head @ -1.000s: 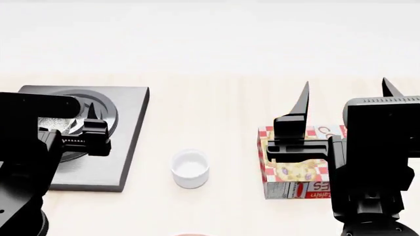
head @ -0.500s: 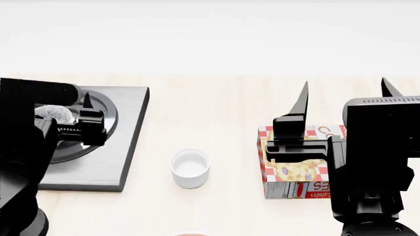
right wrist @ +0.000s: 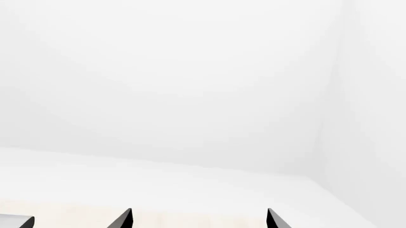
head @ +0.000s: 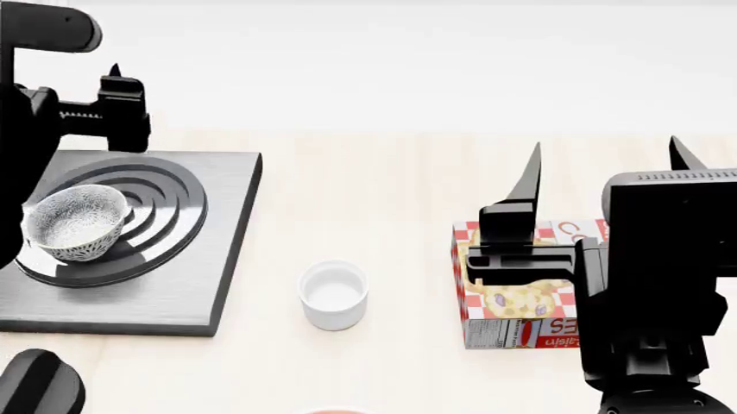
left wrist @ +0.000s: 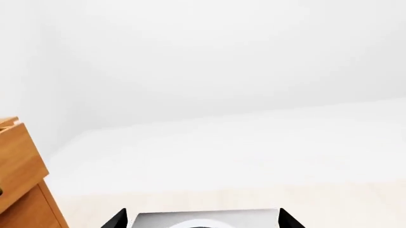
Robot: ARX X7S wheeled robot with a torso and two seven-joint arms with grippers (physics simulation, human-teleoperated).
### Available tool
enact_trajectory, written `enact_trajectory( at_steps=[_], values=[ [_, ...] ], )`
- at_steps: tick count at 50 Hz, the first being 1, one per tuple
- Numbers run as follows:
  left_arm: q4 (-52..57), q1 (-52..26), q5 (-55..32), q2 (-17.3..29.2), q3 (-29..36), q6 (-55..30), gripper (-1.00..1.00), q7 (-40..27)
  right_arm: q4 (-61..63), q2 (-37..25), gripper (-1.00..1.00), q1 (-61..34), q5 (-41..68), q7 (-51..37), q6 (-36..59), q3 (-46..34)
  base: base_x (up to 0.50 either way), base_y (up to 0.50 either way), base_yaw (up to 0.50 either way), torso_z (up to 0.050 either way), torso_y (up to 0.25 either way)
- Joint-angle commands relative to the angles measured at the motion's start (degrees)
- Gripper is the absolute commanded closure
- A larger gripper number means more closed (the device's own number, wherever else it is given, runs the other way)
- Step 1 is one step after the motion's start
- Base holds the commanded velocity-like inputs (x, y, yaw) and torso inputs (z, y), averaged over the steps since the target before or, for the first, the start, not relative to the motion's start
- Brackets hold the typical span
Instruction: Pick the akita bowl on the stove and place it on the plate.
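1. Left wrist view: only the 2 black tips of the left hand (left wrist: 201, 219) show at the picture's edge, set wide apart with nothing between them. Between the tips lies a strip of the grey stove (left wrist: 209, 219), on the pale counter (left wrist: 330, 202). A wooden cabinet (left wrist: 19, 171) stands off to one side. The bowl is out of this picture.

2. Head view: the bowl (head: 76, 222) sits upright on the burner rings, on the left part of the stove (head: 185, 293). The left hand (head: 116, 108) hangs above the stove's far edge, clear of the bowl; how it is set cannot be told from here. The right hand (head: 605, 177) is spread open over a red checked box (head: 513, 306) on the right. A small white cup (head: 334, 296) stands between stove and box. At the near edge a sliver of red (head: 334, 411) may be the plate.

3. Right wrist view: 2 black tips of the right hand (right wrist: 199, 218) apart, holding nothing, over bare counter (right wrist: 63, 209).

4. Handling, as a judgement: the bowl looks small, light, stiff, glazed and slippery. Pinch its rim, 1 finger inside and 1 outside, and keep it level.
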State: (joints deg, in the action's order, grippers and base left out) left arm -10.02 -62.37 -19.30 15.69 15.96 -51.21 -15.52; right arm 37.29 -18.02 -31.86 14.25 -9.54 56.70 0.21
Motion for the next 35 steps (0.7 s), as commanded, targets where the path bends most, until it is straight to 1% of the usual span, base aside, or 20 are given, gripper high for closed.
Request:
enact_trajectory(
  at_steps=[1,2,3,4,7,11,12,13,14,18,25,32,35],
  values=[
    [-10.2,-7.6,-1.9,-2.0,-3.0,-0.4,-1.00,3.6,-0.2,0.9,-1.00,-0.1,-0.7,1.1,0.1,1.2,0.00,0.00,0.00,0.000,0.000],
    [-13.2,-8.7,-2.6,-2.6,-4.3,-1.8,-1.00,3.1,-0.2,0.9,-1.00,0.0,-0.7,1.1,-0.1,1.1,0.00,0.00,0.00,0.000,0.000],
    [-14.6,-9.4,-2.5,-2.8,-4.1,-1.9,-1.00,3.3,0.0,0.9,-1.00,-0.1,-0.7,1.0,0.2,1.2,0.00,0.00,0.00,0.000,0.000],
    [-15.9,-9.7,-1.6,-2.9,-2.6,-0.4,-1.00,4.2,0.1,0.9,-1.00,-0.1,-0.7,0.9,0.2,1.2,0.00,0.00,0.00,0.000,0.000],
    [-16.5,-10.5,-1.5,-3.2,-1.7,-1.0,-1.00,4.7,-0.4,0.9,-1.00,0.1,-0.7,1.0,-0.4,1.2,0.00,0.00,0.00,0.000,0.000],
    [-20.2,-11.9,-1.0,-4.1,-0.9,0.5,-1.00,5.4,-0.3,0.9,-1.00,0.2,-0.5,0.9,-0.4,1.3,0.00,0.00,0.00,0.000,0.000],
    [-20.5,-12.1,-2.5,-4.3,-2.3,-0.5,-1.00,6.0,-0.3,0.8,-1.00,0.3,-0.5,1.0,-0.6,1.3,0.00,0.00,0.00,0.000,0.000],
    [-20.8,-12.2,-2.5,-4.4,-2.2,-0.6,-1.00,6.1,-0.3,0.8,-1.00,0.3,-0.5,0.9,-0.6,1.3,0.00,0.00,0.00,0.000,0.000],
    [-21.8,-12.4,-1.9,-4.4,-1.6,0.5,-1.00,6.2,-0.1,0.9,-1.00,0.1,-0.4,0.8,-0.1,1.3,0.00,0.00,0.00,0.000,0.000],
    [-24.8,-14.3,-2.7,-5.1,-3.7,1.3,-1.00,5.7,0.0,0.8,-1.00,-0.1,-0.2,0.8,0.2,1.2,0.00,0.00,0.00,0.000,0.000],
    [-28.4,-16.5,-1.9,-5.7,-3.2,3.2,-1.00,5.7,-0.4,0.8,-1.00,0.1,-0.2,0.7,-0.5,1.2,0.00,0.00,0.00,0.000,0.000],
    [-29.2,-17.1,-1.3,-5.3,-2.0,3.7,-1.00,6.3,-0.3,0.7,-1.00,0.0,0.0,0.6,-0.3,1.1,0.00,0.00,0.00,0.000,0.000],
    [-30.1,-17.9,-1.8,-5.4,-3.1,4.3,-1.00,6.2,-0.3,0.6,-1.00,0.0,0.0,0.5,-0.4,1.0,0.00,0.00,0.00,0.000,0.000]
  ],
)
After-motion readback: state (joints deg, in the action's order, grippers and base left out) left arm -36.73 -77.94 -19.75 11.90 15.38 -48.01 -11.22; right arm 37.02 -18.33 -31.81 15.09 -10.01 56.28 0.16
